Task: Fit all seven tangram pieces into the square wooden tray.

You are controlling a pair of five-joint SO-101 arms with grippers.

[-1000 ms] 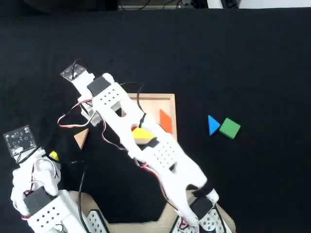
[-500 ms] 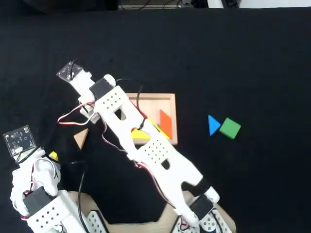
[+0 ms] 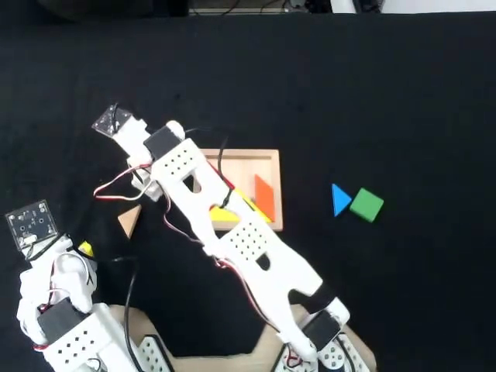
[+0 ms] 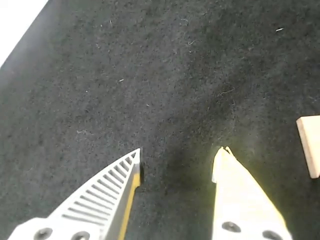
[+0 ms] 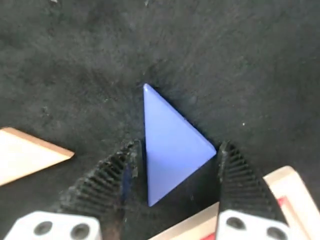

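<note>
A violet-blue triangle (image 5: 170,145) lies flat on the black cloth between the open fingers of my right gripper (image 5: 177,147), just off a corner of the square wooden tray (image 5: 280,177). In the high view that arm crosses the tray (image 3: 267,155), which holds an orange piece (image 3: 264,194), a yellow triangle (image 3: 225,214) and a red piece (image 3: 225,182). A plain wood triangle (image 3: 129,220) lies left of the tray. A blue triangle (image 3: 339,199) and a green square (image 3: 366,204) sit to its right. My left gripper (image 4: 180,152) hangs open over bare cloth near the front left.
The white right arm (image 3: 248,240) runs diagonally from the front edge over the tray and hides part of it. The left arm's base (image 3: 62,325) stands at the front left. The far half of the black cloth is bare.
The right arm has shifted a little, uncovering more of the orange and yellow pieces in the tray. The left arm has kept still.
</note>
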